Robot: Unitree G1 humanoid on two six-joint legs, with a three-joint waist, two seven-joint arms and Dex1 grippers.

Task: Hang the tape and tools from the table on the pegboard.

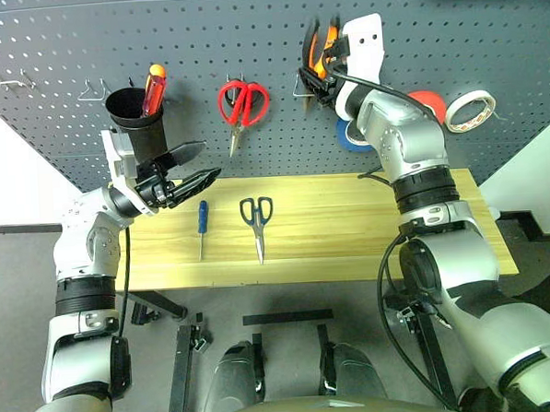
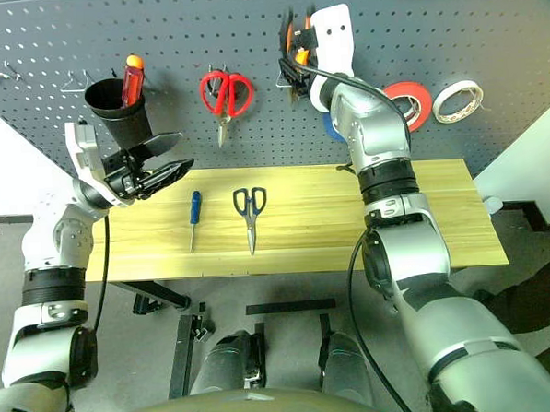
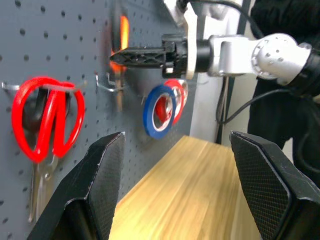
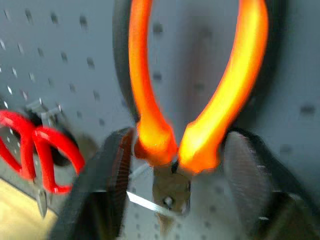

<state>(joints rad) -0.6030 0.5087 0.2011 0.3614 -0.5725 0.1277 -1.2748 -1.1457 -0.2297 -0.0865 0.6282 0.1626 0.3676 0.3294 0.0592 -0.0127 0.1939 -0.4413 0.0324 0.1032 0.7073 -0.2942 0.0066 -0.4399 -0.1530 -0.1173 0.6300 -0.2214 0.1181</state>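
Note:
The orange-and-black pliers (image 1: 320, 39) hang on the pegboard (image 1: 63, 42). My right gripper (image 1: 316, 82) stands open around the pliers' (image 4: 175, 150) joint, one finger on each side and a wire hook just below. Behind that arm the blue tape (image 3: 159, 111) hangs on the board. On the table (image 1: 350, 220) lie the blue-handled screwdriver (image 1: 202, 217) and the dark-handled scissors (image 1: 256, 216). Above the table's left end my left gripper (image 1: 192, 169) is open and holds nothing.
Red scissors (image 1: 243, 104) hang on the board left of the pliers. A black cup (image 1: 134, 116) with a red-and-yellow screwdriver hangs by my left gripper. A red roll (image 1: 426, 101) and a white roll (image 1: 470, 110) hang at the right.

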